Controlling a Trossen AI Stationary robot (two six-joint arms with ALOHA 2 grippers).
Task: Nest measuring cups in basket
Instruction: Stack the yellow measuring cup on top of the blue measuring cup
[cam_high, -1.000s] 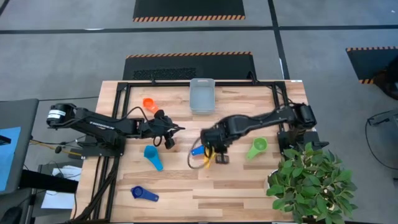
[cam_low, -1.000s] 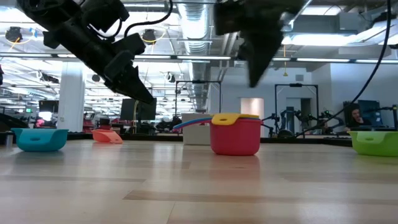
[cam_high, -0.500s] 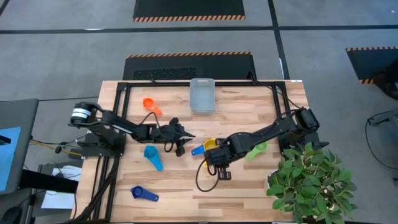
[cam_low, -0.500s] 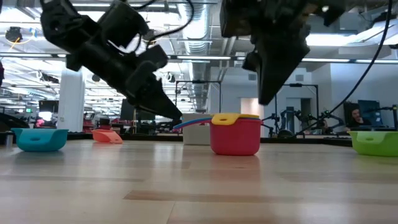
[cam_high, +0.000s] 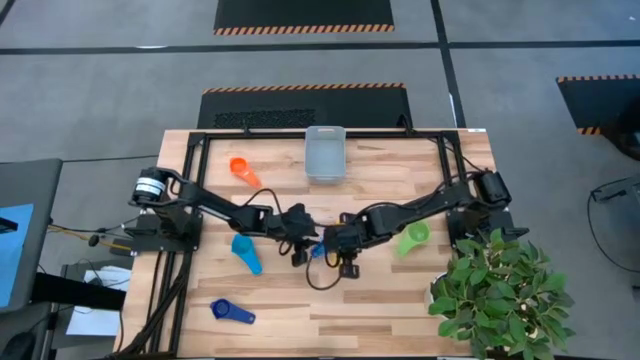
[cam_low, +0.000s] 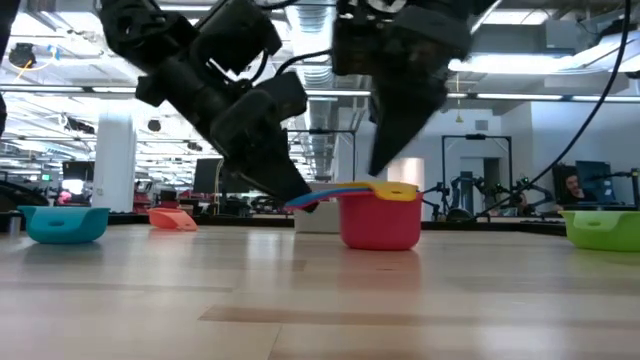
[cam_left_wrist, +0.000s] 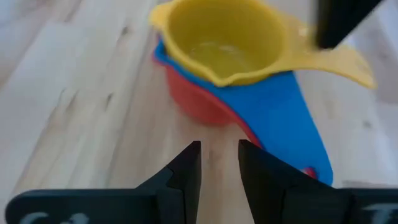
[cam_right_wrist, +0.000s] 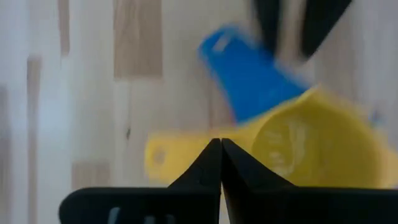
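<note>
A red measuring cup (cam_low: 380, 225) stands on the table with a blue cup (cam_left_wrist: 273, 112) and a yellow cup (cam_left_wrist: 227, 43) nested inside it; this stack sits mid-table (cam_high: 335, 235). My left gripper (cam_left_wrist: 219, 163) is narrowly open and low, at the stack's left by the blue handle (cam_low: 315, 196). My right gripper (cam_right_wrist: 221, 144) is shut and points down over the yellow handle (cam_right_wrist: 177, 158). Lying apart on the table are an orange cup (cam_high: 238, 167), a light blue cup (cam_high: 245, 251), a dark blue cup (cam_high: 231, 313) and a green cup (cam_high: 412, 238). The basket (cam_high: 325, 155) stands by the far edge. My left gripper's fingertips (cam_left_wrist: 189, 155) stand just short of the red cup's wall, with the blue handle beside one finger; I cannot tell whether they touch. My right gripper's shut tips sit over the yellow handle from above; I cannot tell whether they touch it.
A potted plant (cam_high: 500, 290) overhangs the table's near right corner. A black frame (cam_high: 200, 140) runs along the far and left edges. Bare wood lies near the front edge between the dark blue cup and the plant.
My left gripper has travelled toward the table's right and downward, from beside the light blue cup to the nested stack. My right gripper swung toward the near edge, then came back over the stack. The yellow cup's rim now shows farther to the right in the low view.
</note>
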